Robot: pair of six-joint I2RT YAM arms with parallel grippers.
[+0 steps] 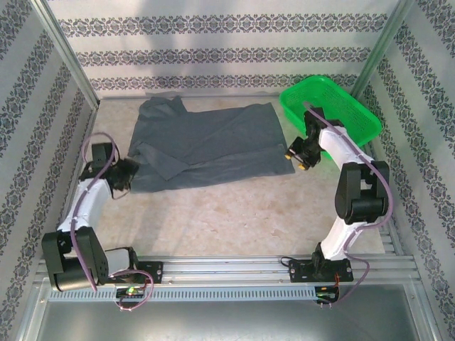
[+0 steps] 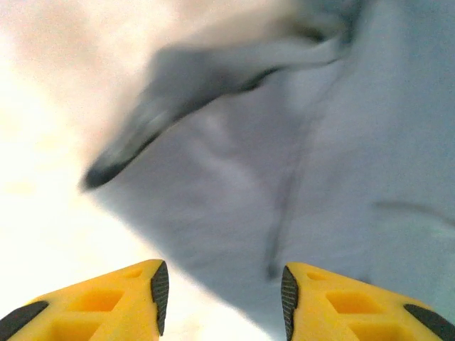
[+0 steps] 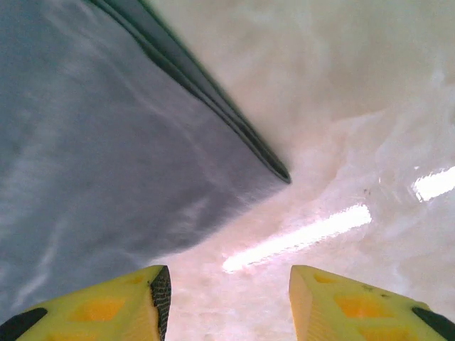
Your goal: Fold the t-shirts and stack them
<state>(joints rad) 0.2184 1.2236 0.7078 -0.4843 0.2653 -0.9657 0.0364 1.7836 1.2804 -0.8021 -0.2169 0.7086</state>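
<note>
A single dark slate-grey t-shirt [image 1: 202,145] lies spread on the far middle of the pale marbled surface [image 1: 234,220]. Its long axis runs left to right. One sleeve points toward the far wall at the left end, and the straight hem faces right, toward the green mesh basket [image 1: 330,106] in the far right corner. Part of the cloth is doubled over, with creases slanting across its left half. The left hand [image 1: 126,174] sits at the shirt's near left corner. In the left wrist view this hand [image 2: 222,291] is released, its yellow fingers [image 2: 135,302] spread with nothing between them, and rumpled grey fabric and a blurred raised fold lie just ahead. The right hand [image 1: 298,153] hangs by the shirt's near right corner, between the cloth and the basket. In the right wrist view this hand [image 3: 227,298] is also spread and grasps nothing. Bare glossy surface lies between its fingers [image 3: 135,305], and the layered hem corner sits just ahead to the left.
</note>
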